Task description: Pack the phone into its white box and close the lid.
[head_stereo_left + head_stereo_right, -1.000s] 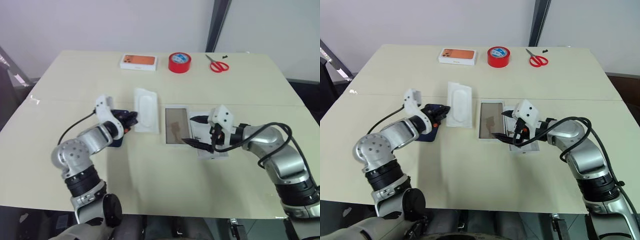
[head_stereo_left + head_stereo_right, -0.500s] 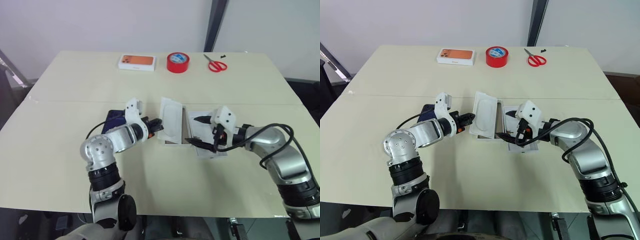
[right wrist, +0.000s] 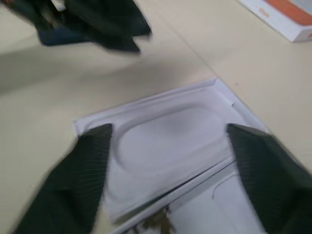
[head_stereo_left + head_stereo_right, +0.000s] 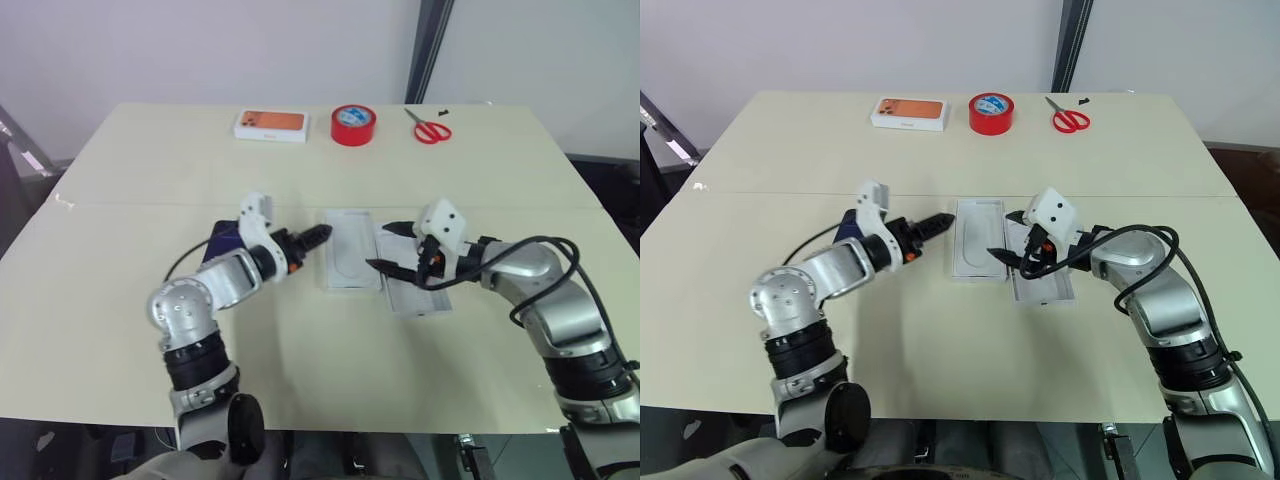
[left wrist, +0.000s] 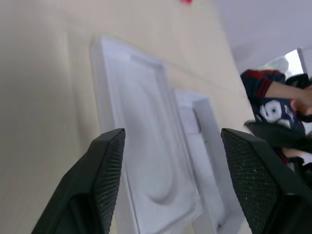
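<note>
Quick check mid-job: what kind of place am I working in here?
Probably a lab or test room, not a home: one plain beige table against bare pale walls, with staged props along its far edge: red tape roll, red scissors and a boxed phone package.

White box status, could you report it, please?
Left gripper, right gripper: jaws open, empty. White box recess empty, lid alongside. Phone on table, unpacked.

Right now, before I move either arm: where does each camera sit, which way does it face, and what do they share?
Head stereo pair: looks forward and down at the table, both arms, left gripper and right gripper.
Left wrist: looks along its own open fingers at the white box and lid.
Right wrist: looks along its own fingers at the white box; the phone lies beyond.
All share the white box.
</note>
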Motion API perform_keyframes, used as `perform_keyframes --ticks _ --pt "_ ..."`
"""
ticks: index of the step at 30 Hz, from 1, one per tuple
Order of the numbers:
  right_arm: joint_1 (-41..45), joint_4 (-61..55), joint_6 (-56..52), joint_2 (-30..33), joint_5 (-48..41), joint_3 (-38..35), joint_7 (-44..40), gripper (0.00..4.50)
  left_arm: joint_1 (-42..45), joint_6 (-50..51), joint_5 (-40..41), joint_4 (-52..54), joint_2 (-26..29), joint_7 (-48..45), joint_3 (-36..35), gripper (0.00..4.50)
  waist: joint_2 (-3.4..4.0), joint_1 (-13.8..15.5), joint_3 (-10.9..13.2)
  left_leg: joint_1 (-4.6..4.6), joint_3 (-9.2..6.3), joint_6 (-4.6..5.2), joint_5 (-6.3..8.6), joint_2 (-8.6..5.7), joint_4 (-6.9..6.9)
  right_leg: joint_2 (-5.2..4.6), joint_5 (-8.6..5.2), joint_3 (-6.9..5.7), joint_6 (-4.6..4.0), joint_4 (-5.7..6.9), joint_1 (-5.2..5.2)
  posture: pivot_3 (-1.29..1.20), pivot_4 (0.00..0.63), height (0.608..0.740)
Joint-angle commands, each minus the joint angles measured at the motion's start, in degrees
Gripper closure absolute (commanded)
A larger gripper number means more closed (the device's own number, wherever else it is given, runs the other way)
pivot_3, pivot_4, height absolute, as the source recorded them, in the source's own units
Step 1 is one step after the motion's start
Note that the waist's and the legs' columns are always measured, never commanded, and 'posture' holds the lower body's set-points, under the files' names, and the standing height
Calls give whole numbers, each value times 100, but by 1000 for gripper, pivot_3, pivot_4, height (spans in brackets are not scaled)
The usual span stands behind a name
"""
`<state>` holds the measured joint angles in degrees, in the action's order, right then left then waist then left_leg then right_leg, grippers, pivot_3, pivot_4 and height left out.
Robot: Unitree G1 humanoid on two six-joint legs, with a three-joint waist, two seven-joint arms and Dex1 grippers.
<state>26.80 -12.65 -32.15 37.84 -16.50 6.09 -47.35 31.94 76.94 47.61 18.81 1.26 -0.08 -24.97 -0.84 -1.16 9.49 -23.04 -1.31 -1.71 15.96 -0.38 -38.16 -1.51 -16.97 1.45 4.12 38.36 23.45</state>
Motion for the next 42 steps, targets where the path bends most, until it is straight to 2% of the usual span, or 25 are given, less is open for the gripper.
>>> perform_keyframes --ticks 1,4,5,9,14,18,24,29,32,35,38,41,42 --pt "316 7 -166 -144 221 199 220 2885 -348 -666 -285 345 733 -608 328 1208 2 13 -1 1 0 -2 -1 0 2 -1 0 0 0 0 0 0 150 740" --pt "613 289 -169 -369 649 548 506 4382 -852 -1409 -662 484 1621 -1352 796 1208 2 37 -1 0 0 -3 -2 -2 3 -4 0 0 -1 -4 0 0 150 740" --pt "682 376 -159 -435 746 614 571 4481 -984 -1637 -781 517 1840 -1553 951 1208 2 42 -1 0 -1 -4 -2 -2 3 -5 -1 -1 -1 -6 0 0 150 740" --pt "1181 1099 -4 -829 1326 1105 862 4481 -1839 -2919 -1321 778 2782 -2759 1473 1208 2 43 -1 -6 0 -8 -4 -6 8 -14 -1 -1 -2 -16 2 0 150 740" --pt "1731 2284 418 -1247 2115 1604 1247 4481 -2507 -3548 -1378 904 3337 -3643 1653 1208 4 29 0 -8 1 8 5 -5 11 -19 -1 -2 -5 -17 8 0 150 740" --pt "2067 3226 901 -1603 2519 1678 1651 4481 -2738 -3656 -1262 976 3381 -3782 1636 1208 4 30 0 -12 0 9 5 -5 11 -21 -1 -3 -5 -18 9 0 150 740" --pt "2229 3948 1523 -1789 3044 1781 2039 4481 -2906 -3657 -1236 1211 3251 -3675 1698 1208 4 15 0 -18 0 11 7 -5 11 -21 0 -3 -4 -16 15 0 150 740" --pt "2096 3861 1787 -1767 3194 1710 2077 4481 -2984 -3629 -1218 1303 3157 -3622 1701 1208 4 -2 0 -16 0 12 6 -5 10 -18 0 -3 -4 -7 17 0 150 740" --pt "1915 3479 1913 -1677 3061 1601 1821 4481 -2991 -3609 -1212 1318 3125 -3591 1723 1208 4 4 0 -16 0 12 7 -5 10 -17 0 -3 -4 -6 17 0 150 740" --pt "1588 2606 1807 -1500 2516 1316 1137 4481 -2999 -3587 -1206 1304 3117 -3560 1692 1208 4 14 0 -18 -1 14 8 -5 10 -17 0 -3 -3 -8 17 0 150 740" --pt "1045 1266 808 -1010 1352 960 -243 4481 -3051 -3602 -1193 1248 3171 -3596 1579 1208 5 44 0 -18 -2 16 9 -4 10 -17 0 -4 -3 -8 16 0 150 740" --pt "462 241 484 -312 980 1036 -1042 3612 -3083 -3638 -1169 1209 3227 -3648 1516 1208 4 50 0 -17 -10 24 13 -4 10 -22 0 -13 -3 -21 5 0 150 740" --pt "310 24 426 -173 917 1061 -1145 3147 -3085 -3655 -1152 1204 3243 -3673 1509 1208 4 48 0 -13 -11 25 14 -4 10 -21 0 -15 -3 -24 -1 0 150 740"
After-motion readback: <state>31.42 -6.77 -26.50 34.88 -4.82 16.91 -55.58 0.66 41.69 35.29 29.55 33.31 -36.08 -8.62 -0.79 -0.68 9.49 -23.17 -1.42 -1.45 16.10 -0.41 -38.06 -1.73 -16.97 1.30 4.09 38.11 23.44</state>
